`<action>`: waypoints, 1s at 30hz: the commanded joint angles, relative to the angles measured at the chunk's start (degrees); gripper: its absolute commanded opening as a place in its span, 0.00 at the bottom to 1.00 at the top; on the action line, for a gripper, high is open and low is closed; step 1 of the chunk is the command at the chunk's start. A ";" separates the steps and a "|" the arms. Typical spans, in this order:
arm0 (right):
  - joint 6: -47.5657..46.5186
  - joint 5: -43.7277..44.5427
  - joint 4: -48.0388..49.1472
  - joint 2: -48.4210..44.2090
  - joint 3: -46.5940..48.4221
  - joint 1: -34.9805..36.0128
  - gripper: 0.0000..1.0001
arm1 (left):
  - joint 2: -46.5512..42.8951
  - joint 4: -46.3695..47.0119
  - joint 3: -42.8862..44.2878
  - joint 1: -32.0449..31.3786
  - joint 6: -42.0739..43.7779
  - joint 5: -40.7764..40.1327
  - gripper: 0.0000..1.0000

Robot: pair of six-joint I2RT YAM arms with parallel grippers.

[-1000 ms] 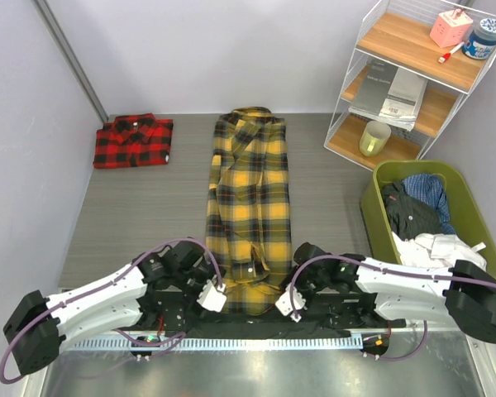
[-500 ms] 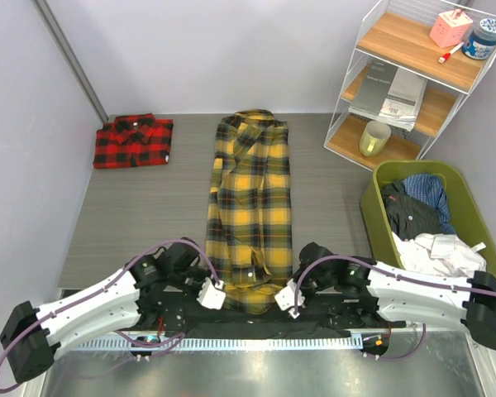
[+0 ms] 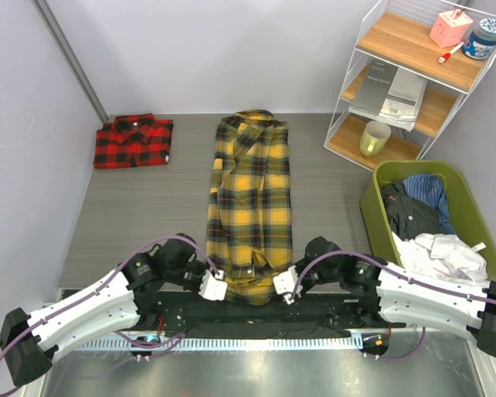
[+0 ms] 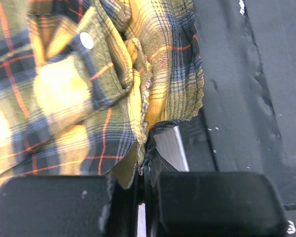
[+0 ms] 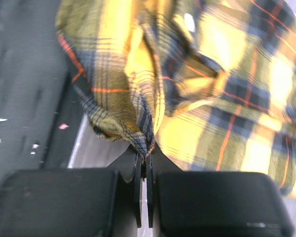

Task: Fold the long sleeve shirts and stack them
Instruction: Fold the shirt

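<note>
The yellow-and-black long sleeve shirt (image 3: 250, 198) lies lengthwise down the middle of the table, collar at the far end. Its near hem is pinched at both corners. My left gripper (image 3: 221, 279) is shut on the hem's left corner (image 4: 147, 148). My right gripper (image 3: 283, 283) is shut on the hem's right corner (image 5: 146, 143). The hem is bunched and raised off the black mat between them. A red-and-black long sleeve shirt (image 3: 133, 141) sits folded at the far left of the table.
A wire shelf (image 3: 413, 78) with a cup, papers and jars stands at the back right. A green basket (image 3: 380, 178) of clothes sits right of the table. A black mat (image 3: 248, 318) covers the near edge.
Both grippers have shut on the yellow shirt's near hem corners and moved away from the near edge, pulling the hem up off the black mat and bunching it.
</note>
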 commanded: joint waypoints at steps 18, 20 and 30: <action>-9.08 -22.07 3.72 34.93 32.46 -36.51 0.01 | 40.95 13.15 32.61 28.04 3.02 14.76 0.00; -10.13 -22.86 3.98 39.17 36.85 -38.79 0.01 | 47.70 12.97 37.96 29.79 3.99 15.47 0.00; -12.42 -24.80 6.00 59.13 51.80 -43.28 0.01 | 69.52 14.20 54.77 34.01 1.79 15.03 0.00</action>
